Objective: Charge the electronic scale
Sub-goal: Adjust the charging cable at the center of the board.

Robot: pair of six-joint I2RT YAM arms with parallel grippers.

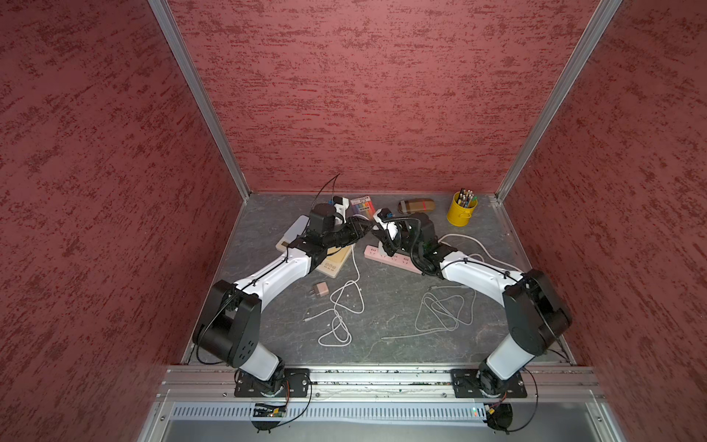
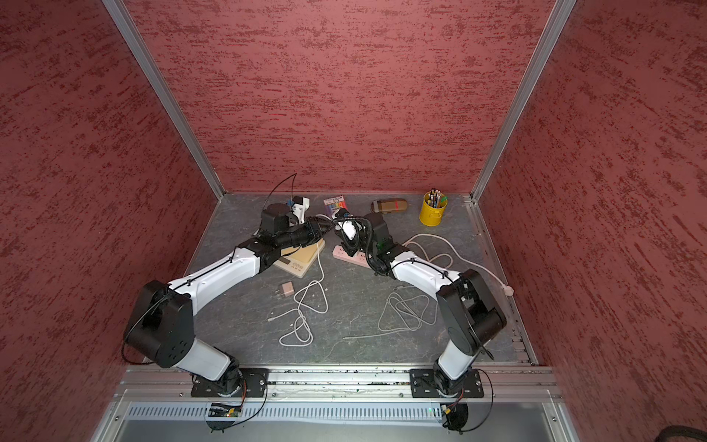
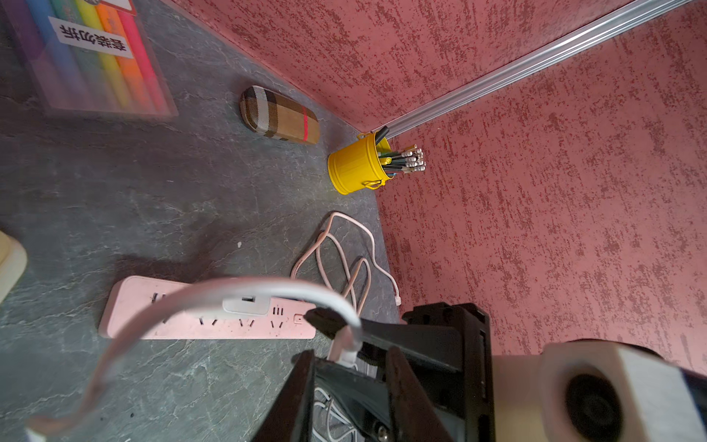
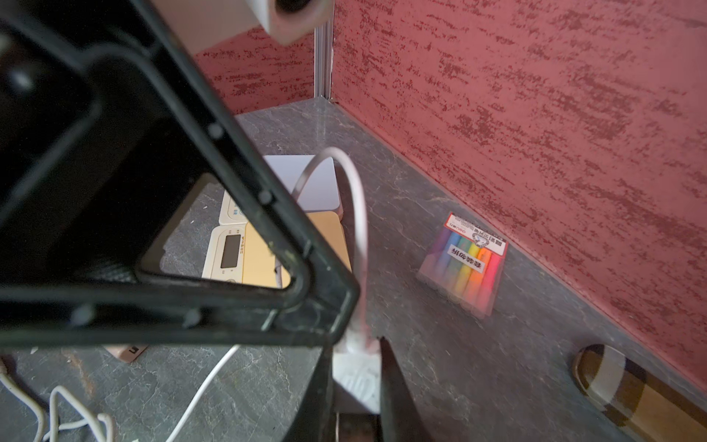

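Two electronic scales lie side by side at the back left, a gold-topped scale and a white-topped scale. Both arms meet above the table's middle. My right gripper is shut on the white plug of a cable. The pale cable arcs from the plug's top toward the scales, and its far end lies on the table. The fingers of my left gripper stand apart on either side of the cable's plug, which neither finger visibly touches.
A pink power strip lies under the right wrist. A small charger block and loose white cables lie nearer the front. A highlighter pack, a plaid case and a yellow pen pot stand along the back wall.
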